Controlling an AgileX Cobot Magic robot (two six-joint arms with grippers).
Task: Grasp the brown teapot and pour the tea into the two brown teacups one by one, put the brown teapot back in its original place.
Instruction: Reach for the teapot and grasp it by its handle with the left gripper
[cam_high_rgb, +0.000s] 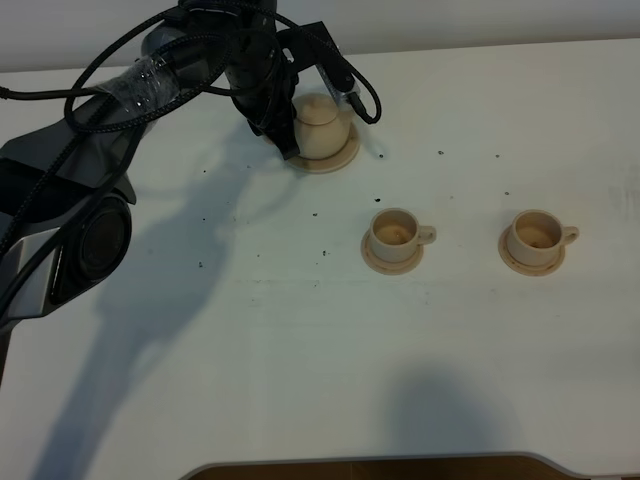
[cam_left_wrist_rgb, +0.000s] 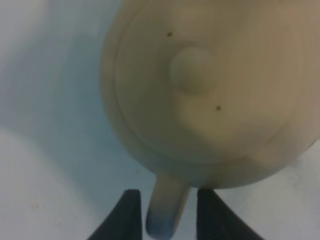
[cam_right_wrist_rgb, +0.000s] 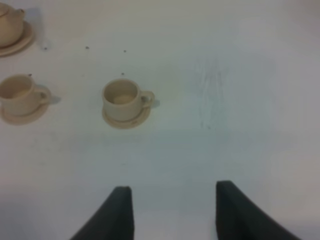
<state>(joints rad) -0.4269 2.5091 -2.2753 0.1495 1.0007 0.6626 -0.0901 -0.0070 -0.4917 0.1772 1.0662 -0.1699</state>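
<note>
The brown teapot (cam_high_rgb: 322, 125) stands upright on its original place, a wider saucer (cam_high_rgb: 340, 160), at the back of the table. My left gripper (cam_high_rgb: 280, 140) is at the teapot's left side. In the left wrist view the teapot (cam_left_wrist_rgb: 210, 90) fills the frame and its loop handle (cam_left_wrist_rgb: 167, 210) lies between my dark fingers (cam_left_wrist_rgb: 127, 217) with small gaps on both sides; the left gripper (cam_left_wrist_rgb: 167, 220) is open. The two brown teacups (cam_high_rgb: 395, 233) (cam_high_rgb: 535, 235) sit on their saucers, right of centre. My right gripper (cam_right_wrist_rgb: 172, 212) is open and empty, hovering over bare table away from the cups (cam_right_wrist_rgb: 121, 97) (cam_right_wrist_rgb: 20, 95).
The white table (cam_high_rgb: 300, 330) carries small dark specks around the teapot and cups. The left arm's body and cables (cam_high_rgb: 90, 200) cover the table's back left. The table's front edge (cam_high_rgb: 360, 462) runs along the bottom of the high view.
</note>
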